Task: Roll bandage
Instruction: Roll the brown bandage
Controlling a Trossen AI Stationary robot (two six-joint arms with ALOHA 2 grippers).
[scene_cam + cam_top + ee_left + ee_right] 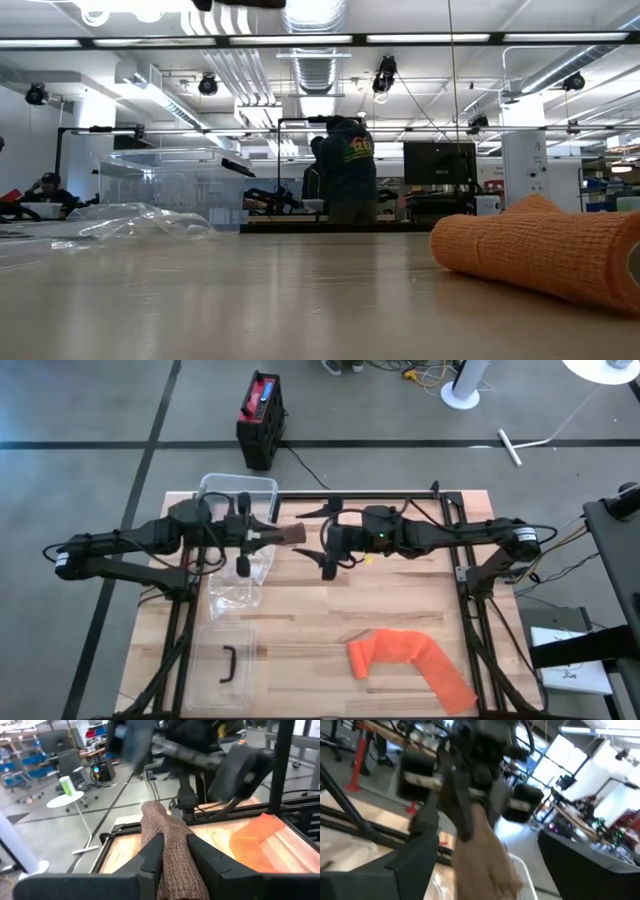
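Taking the clear plastic bin (pixel 238 490) at the table's back-left as the landmark: the left gripper (pixel 268 537) hangs just off the bin's right wall, its fingers (pixel 150 854) clamped on a brown, knitted-looking bandage strip (pixel 292 535). The strip's long axis runs left to right, its free end pointing away from the bin toward the right gripper (pixel 330 532), which hovers farther right of the bin, level with the left one, with fingers spread and the free end just between their tips. So the free end lies just inside the right gripper, the nearer arm to take it. Well forward and right of the bin, an orange, half-unrolled bandage (pixel 405 663) lies flat on the wooden table (pixel 320 610), untouched.
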